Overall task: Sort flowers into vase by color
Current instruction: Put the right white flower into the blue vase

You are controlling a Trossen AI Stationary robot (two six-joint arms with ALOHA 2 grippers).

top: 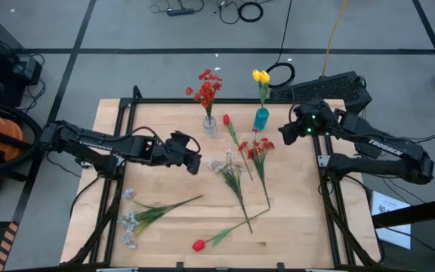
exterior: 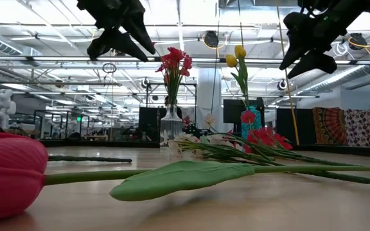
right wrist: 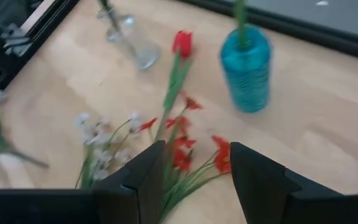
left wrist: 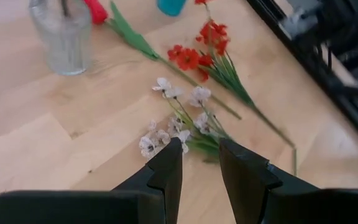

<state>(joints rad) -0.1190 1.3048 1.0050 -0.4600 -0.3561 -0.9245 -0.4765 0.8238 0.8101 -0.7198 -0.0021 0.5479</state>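
A clear glass vase at the far middle of the table holds red flowers. Beside it a blue vase holds a yellow tulip. Loose flowers lie flat on the table: a red tulip, a red cluster, a white spray, a white-grey spray and another red tulip. My left gripper hovers open, left of the white spray. My right gripper hovers open, right of the red cluster. Nothing sits between either pair of fingers.
A black frame rail borders the table's far edge, with side rails near both arms. Bare wood lies between the left-hand spray and the near red tulip. In the low view both grippers hang well above the tabletop.
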